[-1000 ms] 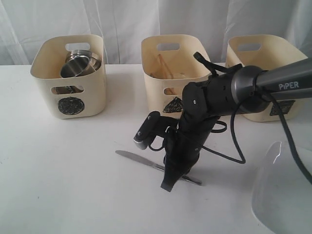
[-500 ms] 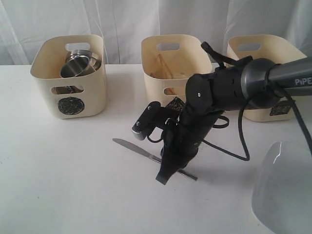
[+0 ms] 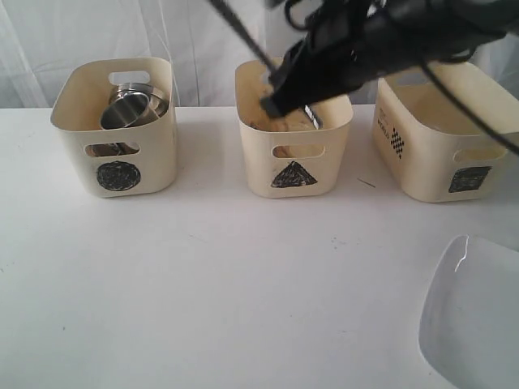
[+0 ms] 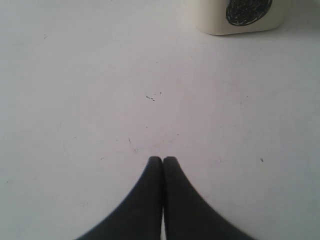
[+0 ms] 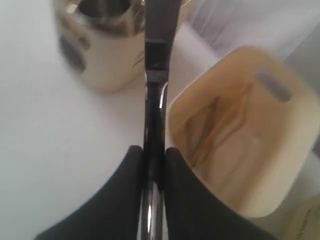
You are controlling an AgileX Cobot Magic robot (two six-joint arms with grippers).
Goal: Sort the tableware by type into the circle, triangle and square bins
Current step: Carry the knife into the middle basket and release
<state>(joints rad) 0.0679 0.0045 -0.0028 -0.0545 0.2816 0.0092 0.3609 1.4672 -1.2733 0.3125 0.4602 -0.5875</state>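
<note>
My right gripper is shut on the steel knife, whose blade sticks out past the fingertips. In the exterior view the right gripper hangs blurred above the triangle bin, with the knife slanting up to the left. Wooden chopsticks lie inside that bin. The circle bin at left holds steel cups. At right stands the square bin. My left gripper is shut on nothing, well above bare table, away from the circle bin.
A large white squarish plate lies at the table's front right corner. White curtains hang behind the bins. The right arm's cable loops above the square bin.
The right gripper has lifted the knife off the table and carried it up and back, over the triangle bin. The spot where the knife lay is now bare.
</note>
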